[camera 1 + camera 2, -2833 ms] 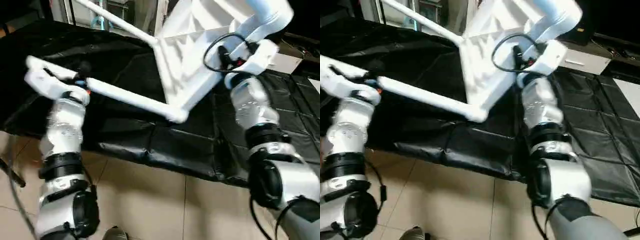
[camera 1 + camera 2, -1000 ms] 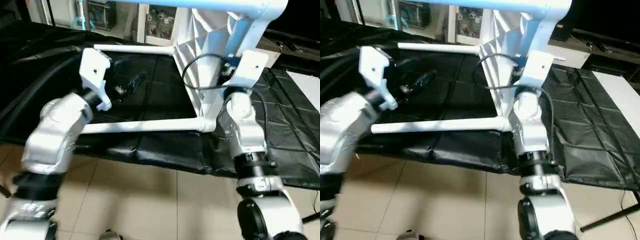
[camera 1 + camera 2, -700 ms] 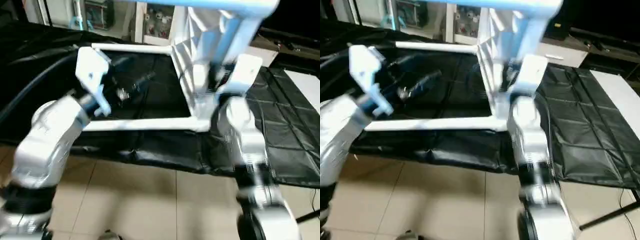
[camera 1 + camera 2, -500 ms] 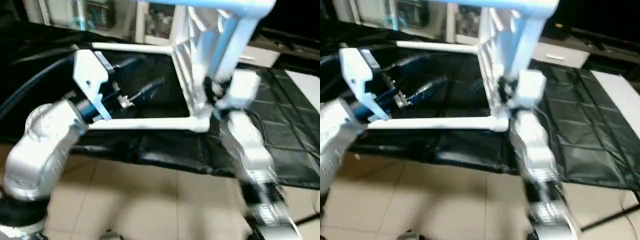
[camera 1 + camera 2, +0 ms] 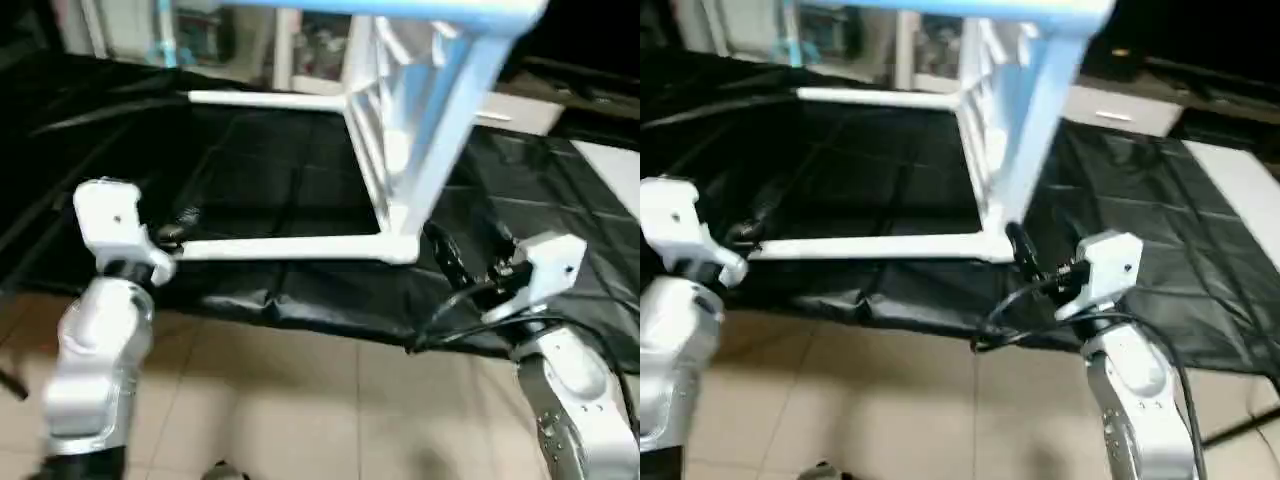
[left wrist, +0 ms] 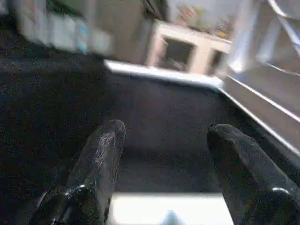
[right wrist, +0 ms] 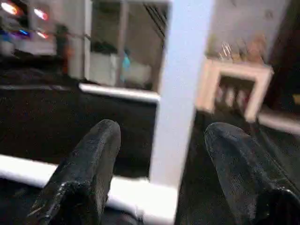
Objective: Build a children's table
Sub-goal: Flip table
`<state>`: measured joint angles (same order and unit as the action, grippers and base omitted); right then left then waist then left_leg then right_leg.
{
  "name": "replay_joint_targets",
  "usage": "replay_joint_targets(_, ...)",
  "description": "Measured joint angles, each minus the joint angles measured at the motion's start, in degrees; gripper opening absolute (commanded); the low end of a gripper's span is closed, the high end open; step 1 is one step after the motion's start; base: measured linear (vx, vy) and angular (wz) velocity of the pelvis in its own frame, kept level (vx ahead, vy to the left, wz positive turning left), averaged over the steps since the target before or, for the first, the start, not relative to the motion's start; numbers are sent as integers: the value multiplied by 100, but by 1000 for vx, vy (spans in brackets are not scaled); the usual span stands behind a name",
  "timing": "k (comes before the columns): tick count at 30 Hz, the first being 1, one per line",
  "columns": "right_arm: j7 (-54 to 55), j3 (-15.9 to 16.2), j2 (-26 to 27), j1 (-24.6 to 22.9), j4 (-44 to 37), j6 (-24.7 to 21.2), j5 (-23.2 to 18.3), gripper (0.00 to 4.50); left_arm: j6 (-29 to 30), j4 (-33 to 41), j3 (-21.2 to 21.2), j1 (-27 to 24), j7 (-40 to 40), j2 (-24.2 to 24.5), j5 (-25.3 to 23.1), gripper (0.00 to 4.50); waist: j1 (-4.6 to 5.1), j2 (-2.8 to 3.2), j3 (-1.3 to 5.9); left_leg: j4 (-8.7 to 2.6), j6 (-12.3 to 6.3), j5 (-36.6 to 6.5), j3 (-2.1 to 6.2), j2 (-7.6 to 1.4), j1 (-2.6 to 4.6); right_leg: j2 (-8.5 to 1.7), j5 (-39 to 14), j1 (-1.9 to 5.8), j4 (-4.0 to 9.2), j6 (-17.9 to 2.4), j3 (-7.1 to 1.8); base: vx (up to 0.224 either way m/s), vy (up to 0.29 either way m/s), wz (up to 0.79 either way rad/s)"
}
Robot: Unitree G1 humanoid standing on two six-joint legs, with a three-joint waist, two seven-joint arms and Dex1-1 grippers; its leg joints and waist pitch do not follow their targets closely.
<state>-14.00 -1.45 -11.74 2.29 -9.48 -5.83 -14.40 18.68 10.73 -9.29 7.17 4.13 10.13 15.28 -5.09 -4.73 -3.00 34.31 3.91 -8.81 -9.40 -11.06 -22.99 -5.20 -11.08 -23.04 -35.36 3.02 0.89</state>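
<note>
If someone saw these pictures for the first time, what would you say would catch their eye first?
Most striking is the white children's table, lying on its side on the black-covered worktable, its ribbed tabletop standing on edge and its legs reaching out level over the cover. Next come the two grippers at the worktable's near edge, neither holding anything: the left gripper open by the end of the nearest leg, the right gripper open in front of the table's near corner.

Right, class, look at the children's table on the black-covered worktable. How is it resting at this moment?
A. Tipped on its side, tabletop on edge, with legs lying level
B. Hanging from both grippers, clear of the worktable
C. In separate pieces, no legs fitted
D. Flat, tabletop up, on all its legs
A: the tabletop stands on edge on the worktable, and a fitted leg lies level along its cover.
</note>
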Motion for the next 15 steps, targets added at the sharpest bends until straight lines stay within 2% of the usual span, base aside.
replay_joint_targets(3,283,8,-3,-10,524,-258,299,316,-226,-242,86,-231,40,-71,-129,317,8,43,-5,-1,0,0,26,18,-8,1,0,11,48,0,-2,0,0,0)
replay_joint_targets(5,335,34,-5,-97,567,-370,352,316,-475,-316,251,-258,23,46,-508,317,5,52,-13,-1,-1,0,23,18,-10,0,1,9,48,0,-4,0,0,0)
replay_joint_targets(8,347,86,51,-87,468,-369,376,316,-753,-299,360,-188,24,86,-738,317,7,60,-4,-3,-1,0,23,16,-4,0,2,9,47,0,-2,0,0,0)
replay_joint_targets(10,340,120,135,-47,389,-402,348,316,-868,-284,449,-71,17,110,-848,317,5,37,4,-5,-1,0,21,14,-4,0,2,2,36,-1,-2,0,0,0)
replay_joint_targets(13,181,171,264,184,528,-478,175,316,-1059,-278,511,181,-153,88,-1110,317,4,-45,28,-7,-4,-1,15,11,-2,-7,3,-1,36,-1,2,0,0,0)
replay_joint_targets(14,110,190,255,262,580,-493,157,316,-1112,-278,535,216,-201,49,-1167,317,-5,-66,35,3,-24,-13,-53,4,11,-10,5,-41,44,4,-30,0,0,0)
replay_joint_targets(15,90,193,250,298,582,-496,153,316,-1128,-280,551,209,-210,38,-1176,317,-35,-101,49,24,-67,-42,-135,-7,24,-8,20,-84,35,30,-117,0,0,0)
